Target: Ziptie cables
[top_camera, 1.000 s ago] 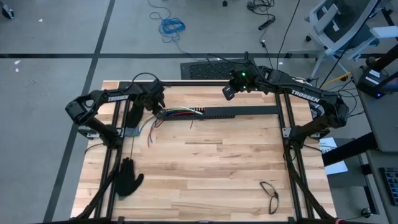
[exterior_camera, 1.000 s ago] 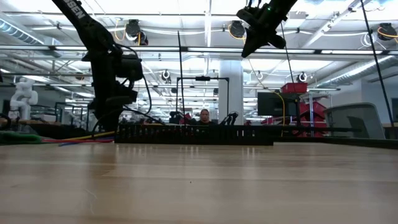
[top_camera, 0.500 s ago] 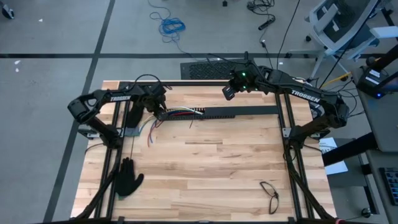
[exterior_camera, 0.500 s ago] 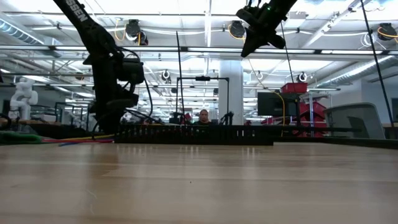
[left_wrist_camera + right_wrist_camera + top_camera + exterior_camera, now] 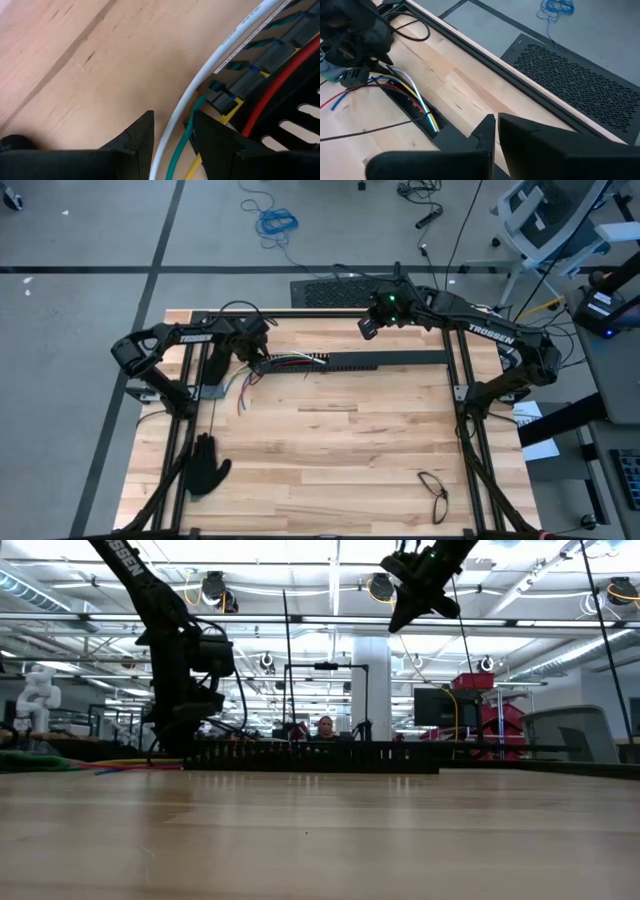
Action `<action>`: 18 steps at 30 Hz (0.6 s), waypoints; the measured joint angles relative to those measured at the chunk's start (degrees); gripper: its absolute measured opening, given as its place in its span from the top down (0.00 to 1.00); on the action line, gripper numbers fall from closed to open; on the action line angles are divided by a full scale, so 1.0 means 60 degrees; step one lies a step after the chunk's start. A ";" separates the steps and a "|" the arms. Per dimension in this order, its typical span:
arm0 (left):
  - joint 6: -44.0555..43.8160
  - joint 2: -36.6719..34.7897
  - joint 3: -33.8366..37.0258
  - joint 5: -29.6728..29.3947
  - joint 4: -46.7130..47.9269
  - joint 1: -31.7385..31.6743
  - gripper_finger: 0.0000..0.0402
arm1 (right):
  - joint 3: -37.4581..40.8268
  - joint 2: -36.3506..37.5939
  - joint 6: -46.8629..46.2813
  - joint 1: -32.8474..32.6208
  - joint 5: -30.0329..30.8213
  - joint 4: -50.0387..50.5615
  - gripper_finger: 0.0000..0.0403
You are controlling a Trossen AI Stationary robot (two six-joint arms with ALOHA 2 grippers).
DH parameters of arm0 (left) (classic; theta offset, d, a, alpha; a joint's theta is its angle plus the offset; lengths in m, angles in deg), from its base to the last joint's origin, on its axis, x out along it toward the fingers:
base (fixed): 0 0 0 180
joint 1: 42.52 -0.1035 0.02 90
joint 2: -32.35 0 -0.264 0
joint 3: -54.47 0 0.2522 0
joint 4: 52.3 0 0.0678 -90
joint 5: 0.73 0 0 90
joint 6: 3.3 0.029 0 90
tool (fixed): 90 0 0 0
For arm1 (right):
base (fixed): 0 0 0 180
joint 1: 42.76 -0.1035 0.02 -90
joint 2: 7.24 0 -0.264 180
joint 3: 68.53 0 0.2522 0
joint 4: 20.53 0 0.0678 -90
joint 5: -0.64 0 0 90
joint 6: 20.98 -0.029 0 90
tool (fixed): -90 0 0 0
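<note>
The long black slotted bar [image 5: 385, 360] lies across the far half of the pale plank table [image 5: 330, 450], and everything else is placed from it. The cables [image 5: 285, 361], red, white, green and yellow, lie in the bar's left end and trail off it onto the wood. The left end effector [image 5: 256, 356] sits at that same end, fingers [image 5: 135, 142] part-open around the white and green cables, as the left wrist view shows; whether they pinch is unclear. The right end effector [image 5: 367, 329] hangs high above the bar's middle, well clear, its fingers [image 5: 487, 131] closed on nothing. A thin dark ziptie [image 5: 212, 420] is around the cables in the bar's left half, its tail sticking out. A black glove [image 5: 205, 465] lies left of it, toward the near edge, and eyeglasses [image 5: 433, 491] rest near the right corner. The low view alone shows a person [image 5: 324, 727] seated behind the bar.
</note>
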 joint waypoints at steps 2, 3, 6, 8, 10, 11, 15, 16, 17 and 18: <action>0.0000 0.0007 0.0000 -0.0043 0.0014 0.0059 0.66 | 0.0000 0.0000 0.0000 0.0033 0.0004 0.0000 0.96; 0.0000 0.0007 0.0000 -0.0057 0.0014 0.0091 0.67 | 0.0000 0.0000 0.0000 0.0038 0.0006 0.0000 0.96; -0.0001 0.0011 0.0000 -0.0054 0.0021 0.0116 0.72 | 0.0000 0.0000 0.0000 0.0040 0.0004 0.0000 0.96; -0.0002 0.0011 0.0000 -0.0038 0.0021 0.0124 0.77 | 0.0000 0.0000 0.0000 0.0039 0.0004 0.0000 0.96; -0.0003 0.0011 0.0000 -0.0017 0.0033 0.0124 0.84 | 0.0000 0.0000 0.0000 0.0036 0.0000 0.0000 0.96; -0.0003 0.0011 0.0000 -0.0017 0.0043 0.0124 0.88 | 0.0000 0.0000 0.0000 0.0036 0.0002 0.0000 0.96; -0.0024 0.0021 -0.0086 -0.0009 0.0088 0.0111 0.98 | 0.0000 0.0000 0.0000 0.0036 0.0004 0.0000 0.96; -0.0088 0.0026 -0.0112 -0.0014 0.0124 0.0106 0.98 | 0.0000 0.0000 0.0000 0.0036 0.0004 -0.0001 0.96; -0.0174 0.0031 -0.0140 -0.0014 0.0158 0.0106 0.98 | 0.0000 0.0000 0.0000 0.0036 0.0001 -0.0002 0.96; -0.0214 0.0035 -0.0171 -0.0014 0.0188 0.0106 0.97 | 0.0000 0.0000 0.0000 0.0036 0.0000 -0.0004 0.96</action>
